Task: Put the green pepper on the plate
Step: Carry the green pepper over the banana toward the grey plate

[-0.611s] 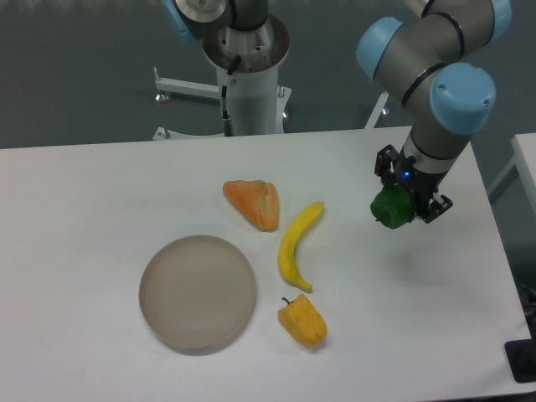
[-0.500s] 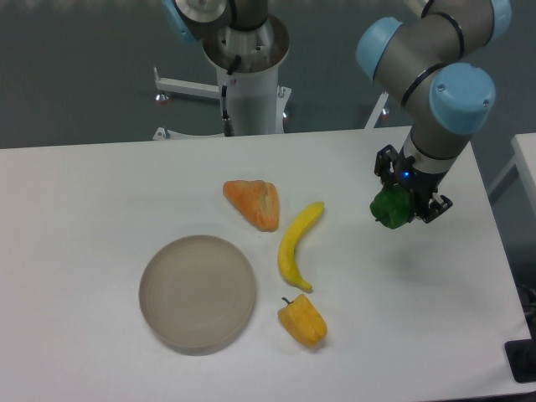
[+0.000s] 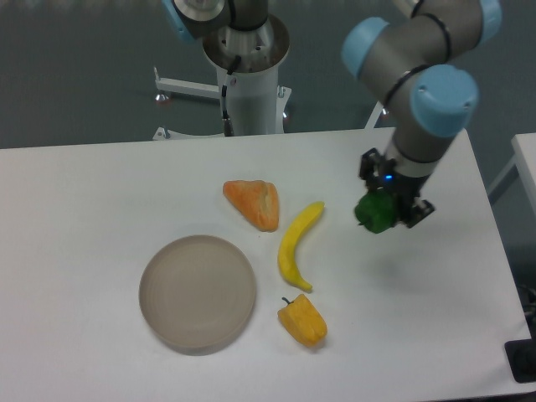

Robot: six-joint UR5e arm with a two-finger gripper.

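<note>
One arm reaches over the white desk [image 3: 100, 193] from the far right, and its gripper [image 3: 383, 211] is clenched on the green pepper [image 3: 374, 213], holding it up off the surface. The pepper hangs over the right half of the desk, nearer the far edge than the near one, just right of the banana's upper tip. A faint shadow lies on the desk below and to the right of it. The dark fingers sit on either side of the pepper, which bulges out below and to the left of them.

The plate [image 3: 198, 291] rests flat toward the near edge, left of the middle, well apart from the pepper and with nothing on it. Between the two lies a yellow banana [image 3: 297, 246], curved and running from near the desk's centre down toward the near edge. Just beyond the banana's lower end, close to the near edge, sits a yellow-orange pepper [image 3: 304, 319], beside the plate's right rim but not touching it. An orange wedge-shaped piece [image 3: 254, 202] lies near the middle of the desk, on the far side of the plate and left of the banana.
</note>
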